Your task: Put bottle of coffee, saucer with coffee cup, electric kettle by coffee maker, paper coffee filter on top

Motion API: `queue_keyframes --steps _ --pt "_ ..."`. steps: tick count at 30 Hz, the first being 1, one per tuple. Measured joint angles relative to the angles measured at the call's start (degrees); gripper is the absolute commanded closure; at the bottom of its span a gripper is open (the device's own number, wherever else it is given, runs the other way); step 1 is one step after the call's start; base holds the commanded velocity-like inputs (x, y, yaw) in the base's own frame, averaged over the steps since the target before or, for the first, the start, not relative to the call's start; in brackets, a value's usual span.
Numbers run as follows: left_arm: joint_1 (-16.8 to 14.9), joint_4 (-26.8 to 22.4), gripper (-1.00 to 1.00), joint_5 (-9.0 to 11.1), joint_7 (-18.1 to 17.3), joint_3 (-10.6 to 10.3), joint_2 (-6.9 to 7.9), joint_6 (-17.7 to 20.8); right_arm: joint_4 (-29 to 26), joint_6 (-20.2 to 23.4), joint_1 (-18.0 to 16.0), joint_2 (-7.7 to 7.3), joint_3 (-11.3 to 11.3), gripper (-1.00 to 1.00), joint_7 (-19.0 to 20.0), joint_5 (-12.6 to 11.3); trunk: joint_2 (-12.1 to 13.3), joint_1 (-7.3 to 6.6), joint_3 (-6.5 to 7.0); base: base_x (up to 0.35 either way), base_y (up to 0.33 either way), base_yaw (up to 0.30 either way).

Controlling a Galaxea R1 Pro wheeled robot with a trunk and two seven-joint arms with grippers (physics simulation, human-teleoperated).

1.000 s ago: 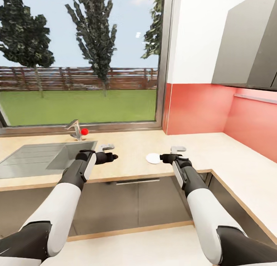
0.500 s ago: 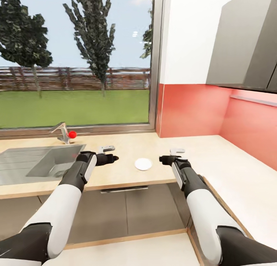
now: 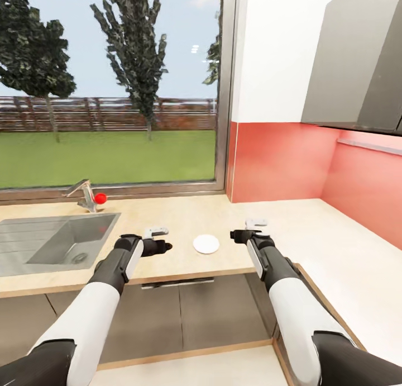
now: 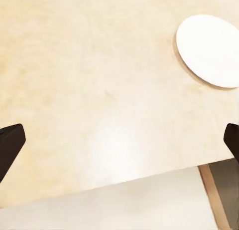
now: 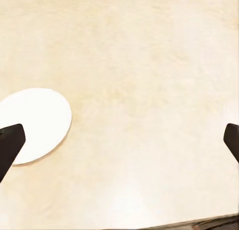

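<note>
Two pincers over the light tan wood-look countertop (image 3: 184, 218), both spread wide and empty: left pincer (image 3: 166, 245), right pincer (image 3: 233, 235). Small flat round white saucer (image 3: 206, 244) lies on the slab between them, touching neither, nearer the right.
</note>
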Motion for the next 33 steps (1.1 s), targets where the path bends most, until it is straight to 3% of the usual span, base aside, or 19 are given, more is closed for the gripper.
queue_keyframes --steps 6,16,17,21,26,27,28,33 --pt "1.8 0.1 -1.0 1.7 -0.1 -0.1 0.33 -0.2 1.8 0.0 0.0 0.0 0.0 -1.0 -0.1 0.1 0.0 0.0 0.0 0.331 -0.153 0.0" --pt "1.9 0.1 -1.0 4.8 -0.3 -0.2 0.08 -0.1 5.0 0.0 0.0 0.0 0.4 -1.0 1.4 0.3 0.0 0.0 -0.03 0.308 -0.173 0.02" --pt "1.9 0.1 -1.0 8.2 -0.1 -0.2 0.08 -0.1 5.3 0.0 0.0 0.0 0.9 -1.0 3.2 0.2 0.0 0.0 -0.07 0.329 -0.048 0.135" --pt "2.2 0.1 -1.0 8.5 -0.1 -0.3 0.08 -0.1 5.4 0.1 0.0 -0.01 3.0 -1.0 3.8 0.3 0.0 -0.01 -0.25 0.336 -0.017 0.11" --pt "2.6 0.0 -1.0 8.8 -0.1 -0.3 0.0 -0.2 5.2 0.2 0.1 -0.01 3.8 -1.0 3.9 0.3 0.0 -0.01 -0.3 0.305 -0.002 0.019" --pt "2.7 -0.3 -1.0 9.2 0.0 -0.3 0.0 -0.1 5.2 0.2 0.0 0.01 5.8 -1.0 4.0 0.4 0.1 0.02 -0.3 0.109 0.0 0.001" --pt "2.7 -0.4 -1.0 9.3 0.0 -0.3 0.0 -0.1 5.2 0.2 0.0 0.01 6.2 -1.0 4.0 0.4 0.0 0.01 -0.3 0.087 0.0 0.001" --pt "2.7 -0.4 -1.0 9.7 0.0 -0.2 0.07 0.2 5.2 0.2 0.0 0.03 6.9 -1.0 4.0 0.3 0.0 0.03 -0.3 0.026 0.0 0.0"
